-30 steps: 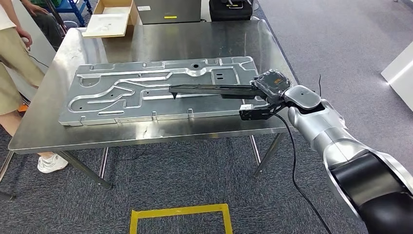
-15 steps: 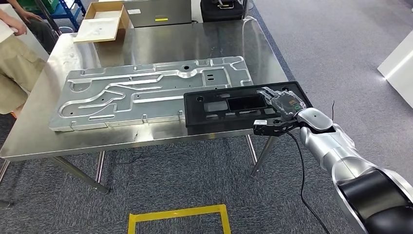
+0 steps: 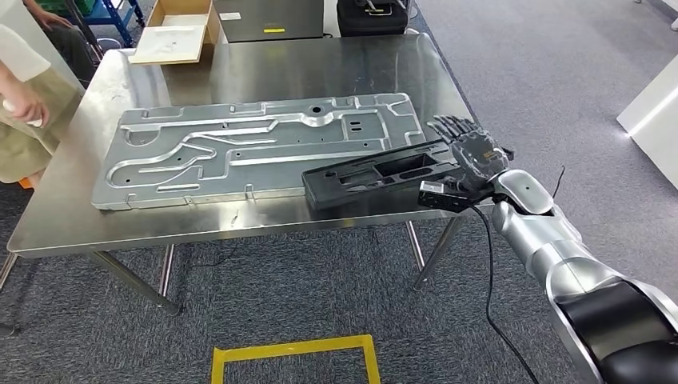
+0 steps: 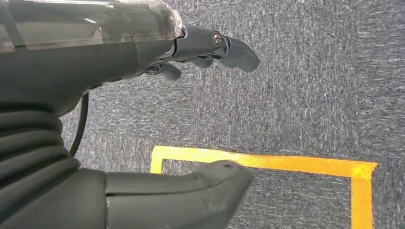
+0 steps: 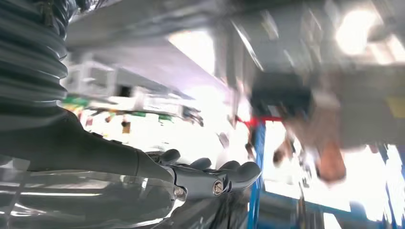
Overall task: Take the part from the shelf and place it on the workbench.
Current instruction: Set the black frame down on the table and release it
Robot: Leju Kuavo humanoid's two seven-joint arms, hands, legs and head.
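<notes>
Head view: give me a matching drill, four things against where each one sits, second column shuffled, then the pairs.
Things:
1. black part
2. metal panel
3. cardboard box
4. yellow tape

Places:
A. far edge of the table
B. on the floor, in front of the table
C. near right corner of the table, beside the right hand
D. flat across the middle of the table

Pairs: 1-C, 2-D, 3-A, 4-B

Workbench (image 3: pixel 264 68) is brushed steel, shiny, with soft reflections. On it lies a big stamped metal panel (image 3: pixel 240 148), dull silver with pressed ribs. The part (image 3: pixel 376 176) looks like matt black plastic. Right hand (image 3: pixel 476 156) has dark fingers and a glossy silver arm shell. Carpet (image 3: pixel 304 280) is rough grey weave; yellow tape (image 3: pixel 296 348) is smooth. A wooden tray (image 3: pixel 180 32) is pale and matt.
</notes>
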